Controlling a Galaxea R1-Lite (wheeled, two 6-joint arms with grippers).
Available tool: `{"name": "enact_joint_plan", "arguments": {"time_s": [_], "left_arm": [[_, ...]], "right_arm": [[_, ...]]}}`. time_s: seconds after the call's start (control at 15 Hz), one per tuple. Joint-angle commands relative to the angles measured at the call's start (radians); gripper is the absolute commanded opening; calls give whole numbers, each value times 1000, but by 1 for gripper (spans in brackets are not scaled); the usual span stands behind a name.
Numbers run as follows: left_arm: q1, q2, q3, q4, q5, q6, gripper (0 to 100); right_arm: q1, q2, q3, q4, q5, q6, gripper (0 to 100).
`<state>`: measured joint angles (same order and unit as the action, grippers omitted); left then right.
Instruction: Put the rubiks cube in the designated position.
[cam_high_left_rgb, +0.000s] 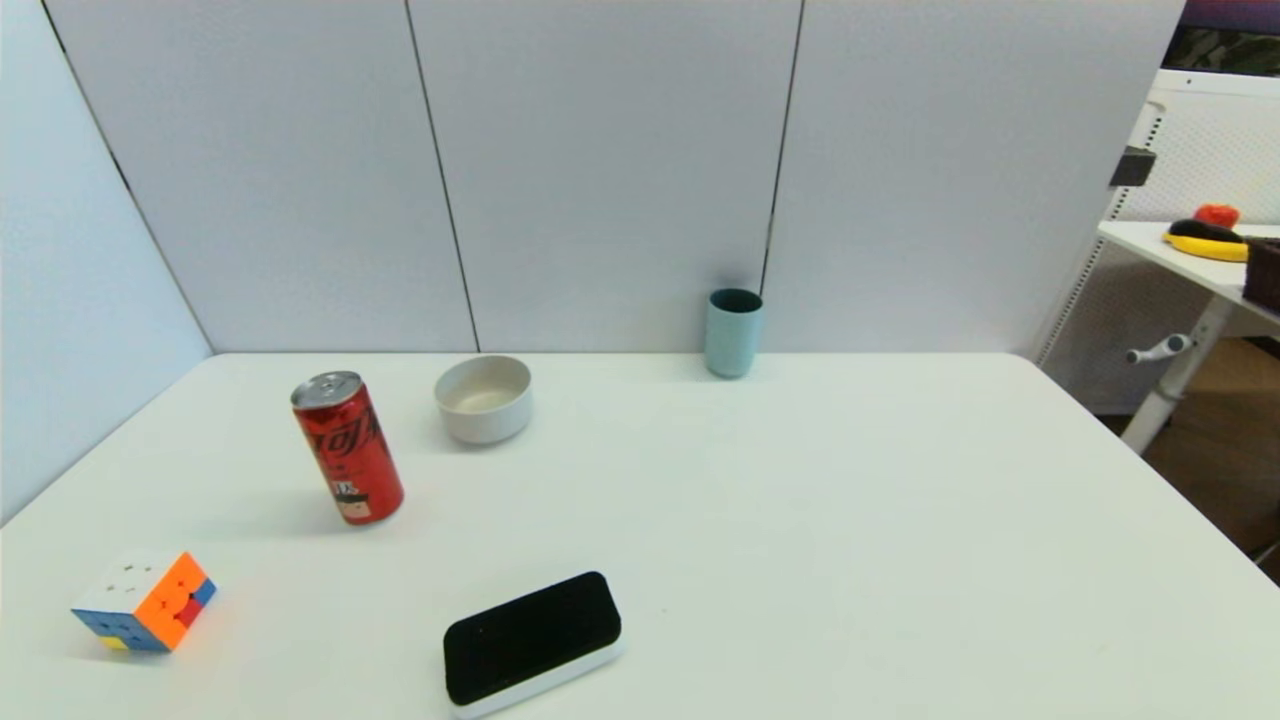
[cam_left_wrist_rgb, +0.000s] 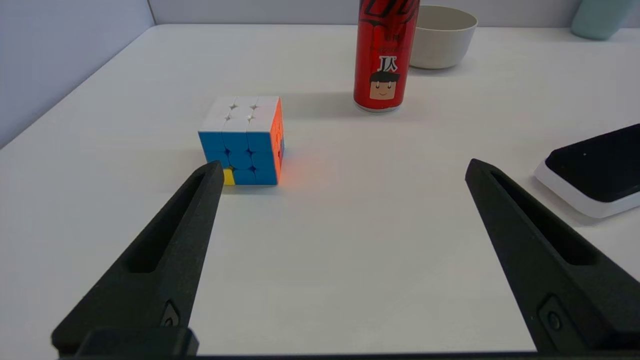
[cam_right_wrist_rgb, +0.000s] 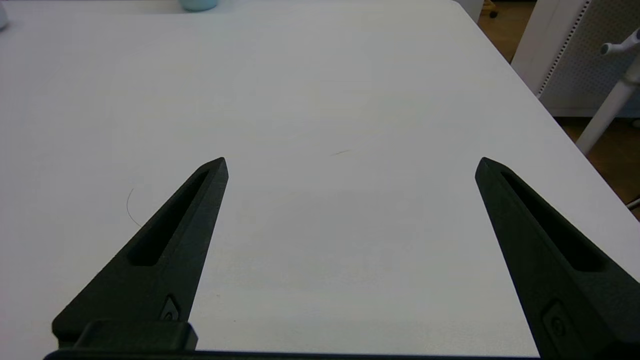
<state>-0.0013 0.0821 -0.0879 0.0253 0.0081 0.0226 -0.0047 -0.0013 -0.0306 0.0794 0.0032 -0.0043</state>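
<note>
Rubiks cube untouched on table — left gripper, right gripper jaws wide, empty.

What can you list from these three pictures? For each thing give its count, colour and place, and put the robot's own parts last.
cube: 1, white, orange and blue with yellow and red tiles, near left of table
can: 1, red, upright, beyond the cube
bowl: 1, white, right of the can, farther back
cup: 1, pale blue, at the back wall
eraser: 1, black on white base, near edge, right of the cube
table: 1, white
side table: 1, white, far right, holds yellow and red items
left gripper: 1, black, open, low near the cube
right gripper: 1, black, open, over bare table
</note>
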Motion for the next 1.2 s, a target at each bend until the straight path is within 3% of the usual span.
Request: {"name": "enact_joint_plan", "arguments": {"time_s": [0.07, 0.27, 0.53, 0.8, 1.2], "left_arm": [[20, 392, -357, 104, 10, 10, 100], [98, 654, -556, 113, 12, 66, 100], [115, 906, -679, 127, 12, 103, 100], [168, 1108, -800, 246, 0, 234, 100], [239, 1312, -846, 285, -132, 378, 100]], "right_arm": [[0, 1, 0, 0, 0, 0, 100], [0, 1, 0, 0, 0, 0, 100], [0, 1, 0, 0, 0, 0, 100], [0, 1, 0, 0, 0, 0, 100], [0, 1, 0, 0, 0, 0, 100]]}}
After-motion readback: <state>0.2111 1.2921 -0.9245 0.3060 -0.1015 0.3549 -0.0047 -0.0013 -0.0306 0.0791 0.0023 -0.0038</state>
